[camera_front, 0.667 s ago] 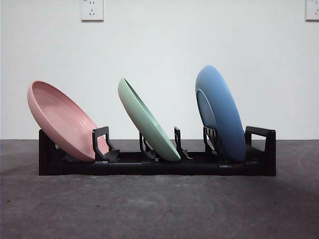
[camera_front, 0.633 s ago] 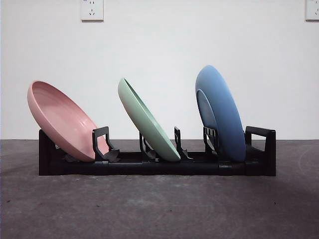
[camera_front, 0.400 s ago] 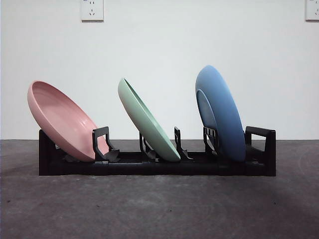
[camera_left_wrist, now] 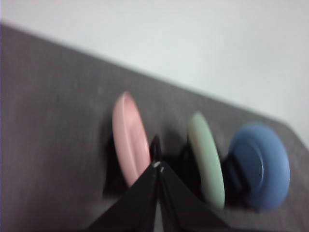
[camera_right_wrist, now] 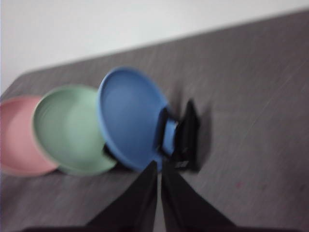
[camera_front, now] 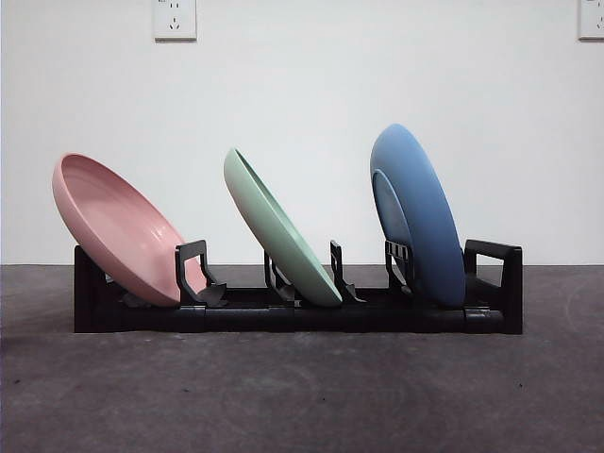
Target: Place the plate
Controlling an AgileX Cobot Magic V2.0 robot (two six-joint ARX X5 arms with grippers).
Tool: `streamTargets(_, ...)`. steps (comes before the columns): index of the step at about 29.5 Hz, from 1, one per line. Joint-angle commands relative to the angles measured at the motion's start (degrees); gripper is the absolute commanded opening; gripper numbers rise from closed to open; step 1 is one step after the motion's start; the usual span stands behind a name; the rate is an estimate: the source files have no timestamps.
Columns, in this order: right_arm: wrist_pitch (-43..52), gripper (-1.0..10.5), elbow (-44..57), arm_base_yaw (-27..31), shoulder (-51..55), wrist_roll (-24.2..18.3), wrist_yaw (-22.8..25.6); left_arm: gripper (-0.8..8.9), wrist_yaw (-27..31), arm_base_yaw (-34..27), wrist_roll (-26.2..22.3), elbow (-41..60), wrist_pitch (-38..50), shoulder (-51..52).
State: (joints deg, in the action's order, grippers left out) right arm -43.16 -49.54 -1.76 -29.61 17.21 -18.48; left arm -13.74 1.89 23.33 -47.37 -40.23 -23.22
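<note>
Three plates lean in a black rack [camera_front: 283, 316] on the dark table: a pink plate [camera_front: 118, 229] at the left, a green plate [camera_front: 278, 229] in the middle and a blue plate [camera_front: 420, 212] at the right. Neither arm shows in the front view. My left gripper [camera_left_wrist: 158, 168] is shut and empty, well back from the rack, with the pink plate [camera_left_wrist: 129, 137], green plate [camera_left_wrist: 207, 157] and blue plate [camera_left_wrist: 260, 164] beyond it. My right gripper [camera_right_wrist: 158, 166] is shut and empty too, away from the blue plate [camera_right_wrist: 130, 116], green plate [camera_right_wrist: 67, 128] and pink plate [camera_right_wrist: 17, 135].
A white wall with two power sockets [camera_front: 175, 19] stands behind the rack. Dark table surface [camera_front: 302, 396] stretches in front of the rack and to both sides.
</note>
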Motion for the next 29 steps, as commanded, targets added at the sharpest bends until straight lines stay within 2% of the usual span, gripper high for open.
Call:
streamTargets(1, -4.33, 0.1, -5.33, -0.04, -4.55, -1.51, -3.67, 0.11, -1.01, 0.0, -0.9, -5.16, -8.44, -4.83)
streamTargets(6, -12.35, 0.1, -12.63, -0.04, -11.47, -3.17, -8.96, 0.1, -4.92, 0.0, -1.77, -11.41, -19.34, -12.76)
streamTargets(10, -15.69, 0.1, -15.32, -0.74, -15.5, -6.49, -9.27, 0.14, -10.16, 0.0, -3.98, -13.9, -21.9, -17.38)
streamTargets(11, -15.67, 0.4, -15.34, -1.2, -16.26, -7.52, -9.33, 0.88, -10.91, 0.0, -4.37, -14.32, -21.51, -18.27)
streamTargets(13, -16.17, 2.6, -15.34, -2.23, -17.73, -7.96, -9.38, 3.45, -11.13, 0.0, -4.52, -14.8, -21.49, -19.21)
streamTargets(14, -16.68, 3.4, -15.34, -2.75, -18.4, -8.5, -9.6, 3.95, -11.13, 0.0, -4.52, -14.8, -21.46, -19.34)
streamTargets(19, -16.44, 2.8, -17.07, -7.28, -23.65, -8.52, -10.03, 3.94, -11.13, 0.0, -4.52, -14.8, -21.51, -19.41)
streamTargets(25, -15.23, 2.8, -29.55, -11.74, -41.31, -8.24, -10.03, 3.94, -11.13, 0.0, -4.52, -14.8, -21.57, -19.39)
streamTargets(29, -10.1, 2.8, -36.87, -13.4, -51.54, -8.24, -10.1, 3.94, -11.13, 0.0, -4.55, -14.8, -21.51, -19.41)
